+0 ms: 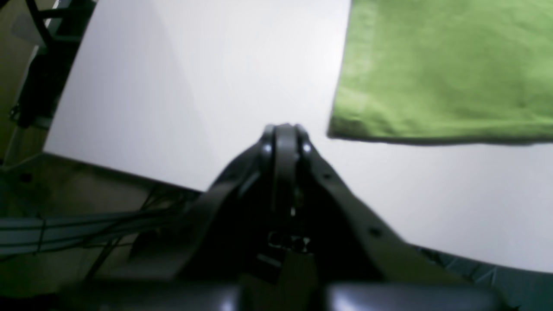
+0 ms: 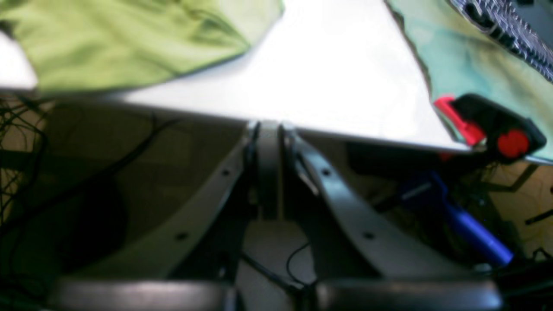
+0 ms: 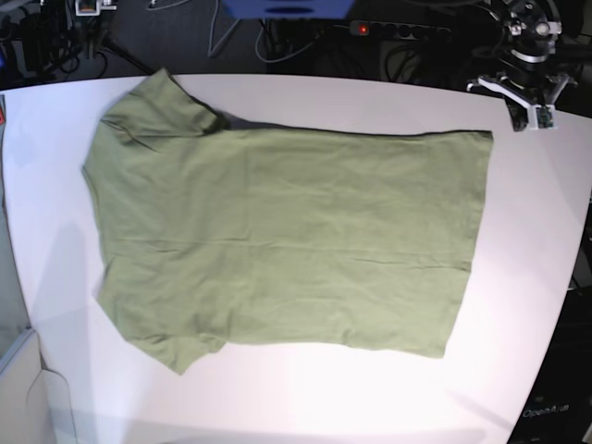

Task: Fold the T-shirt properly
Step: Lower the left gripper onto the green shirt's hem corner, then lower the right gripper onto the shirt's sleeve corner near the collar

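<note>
T-shirt (image 3: 287,240) lies flat, unfolded, mid-worktop (image 3: 518,305), sleeves toward 9 o'clock. Light, limp, lightly wrinkled cotton; best pinched at hem corners or shoulders. Left tool (image 1: 285,129) and right tool (image 2: 268,125) both clenched, empty.

- The right tool (image 2: 268,129) has its jaws pressed together, holding nothing, just off the bench's near edge.
- The white bench (image 2: 328,77) fills the upper middle.
- The T-shirt (image 2: 125,39), green and wrinkled, lies at the bench's upper left, reaching its edge.
- A black clamp with red parts (image 2: 492,127) grips the bench's right corner.
- Dark cables (image 2: 26,142) hang below the bench at left.
</note>
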`<control>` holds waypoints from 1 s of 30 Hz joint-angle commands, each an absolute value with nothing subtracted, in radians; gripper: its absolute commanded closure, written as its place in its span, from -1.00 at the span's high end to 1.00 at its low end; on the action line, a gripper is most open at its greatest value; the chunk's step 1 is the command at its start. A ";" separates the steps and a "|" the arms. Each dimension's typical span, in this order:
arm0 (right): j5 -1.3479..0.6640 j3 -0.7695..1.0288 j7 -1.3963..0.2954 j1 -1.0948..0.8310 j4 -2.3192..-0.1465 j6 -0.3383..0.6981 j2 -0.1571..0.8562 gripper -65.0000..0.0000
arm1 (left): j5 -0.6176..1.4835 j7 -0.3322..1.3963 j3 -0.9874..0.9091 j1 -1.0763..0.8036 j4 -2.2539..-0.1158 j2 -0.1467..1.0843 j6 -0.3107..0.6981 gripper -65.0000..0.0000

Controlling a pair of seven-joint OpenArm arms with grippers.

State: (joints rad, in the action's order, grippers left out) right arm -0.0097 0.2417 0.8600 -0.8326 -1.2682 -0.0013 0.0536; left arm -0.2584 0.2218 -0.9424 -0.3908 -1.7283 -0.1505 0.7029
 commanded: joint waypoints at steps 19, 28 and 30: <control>-0.021 0.246 0.550 -0.826 -1.604 0.090 0.036 -1.00 | -0.239 0.202 -0.915 -0.389 -1.744 -0.154 0.698 -0.98; 0.067 0.223 0.426 -0.803 -1.678 0.090 0.030 -1.00 | -0.240 0.203 -0.875 -0.394 -1.742 -0.157 0.698 -0.98; 0.067 0.209 0.404 -0.789 -1.679 0.090 0.035 -1.00 | -0.240 0.208 -0.875 -0.389 -1.742 -0.157 0.698 -0.98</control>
State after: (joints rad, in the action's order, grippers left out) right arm 0.0723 0.2035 0.3748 -0.7845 -1.6638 0.0845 0.0269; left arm -0.2512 0.2256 -0.8726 -0.3866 -1.7275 -0.1642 0.7063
